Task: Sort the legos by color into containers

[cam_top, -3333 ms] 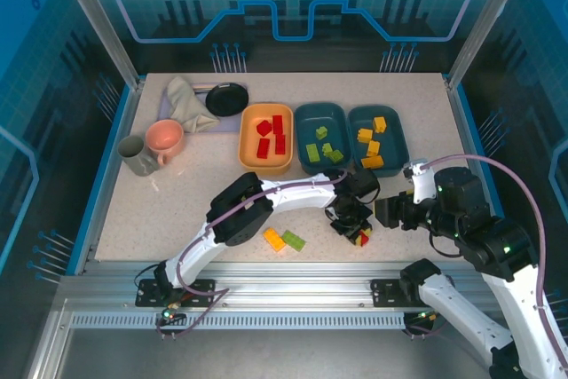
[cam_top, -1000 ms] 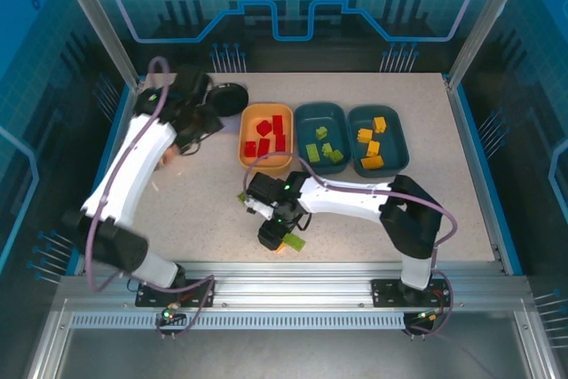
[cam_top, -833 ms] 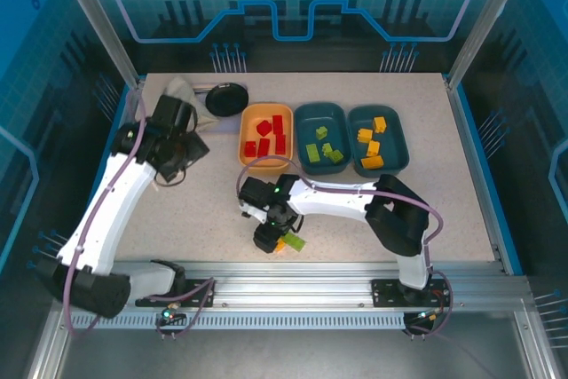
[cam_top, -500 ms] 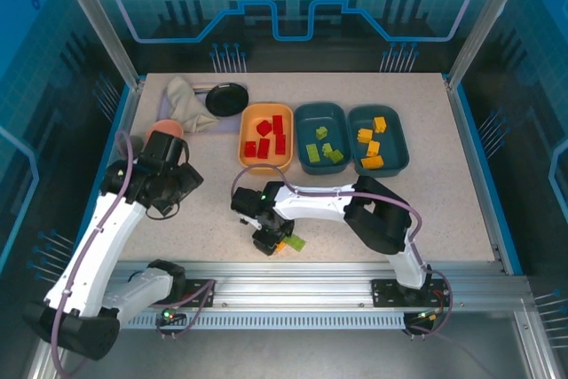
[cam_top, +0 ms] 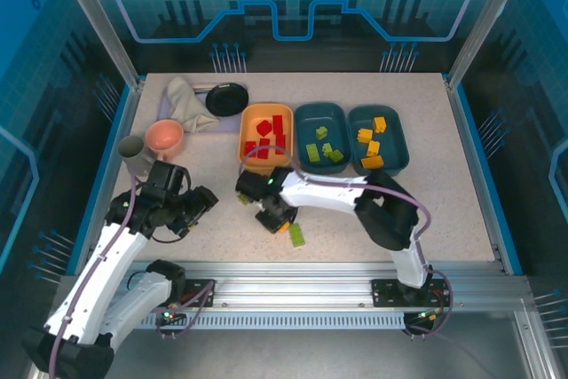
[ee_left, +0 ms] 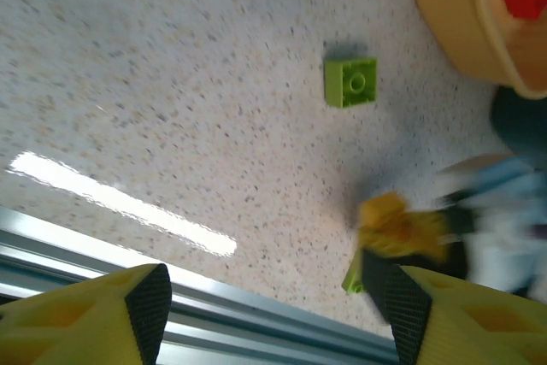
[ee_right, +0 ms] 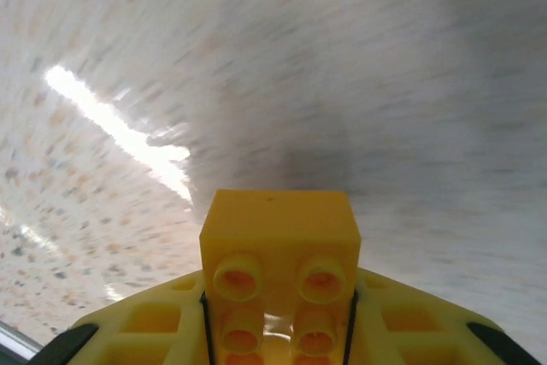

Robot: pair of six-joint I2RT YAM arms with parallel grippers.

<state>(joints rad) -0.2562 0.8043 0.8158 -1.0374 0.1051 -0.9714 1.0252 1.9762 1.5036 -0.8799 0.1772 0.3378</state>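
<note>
Raised above the table at the left, the left gripper [cam_top: 204, 201] has its jaws spread wide and holds nothing. To its right, the right gripper [cam_top: 274, 216] is clamped on a yellow-orange studded plastic brick [ee_right: 279, 245], close to the speckled tabletop. A lime green brick [cam_top: 296, 235] lies loose just beside it.

Step judged in hand: transport of the yellow piece. The next move calls for a carry past the light orange tray [cam_top: 246, 130] to the far-right dark teal tray [cam_top: 401, 139], which holds matching bricks.
</note>
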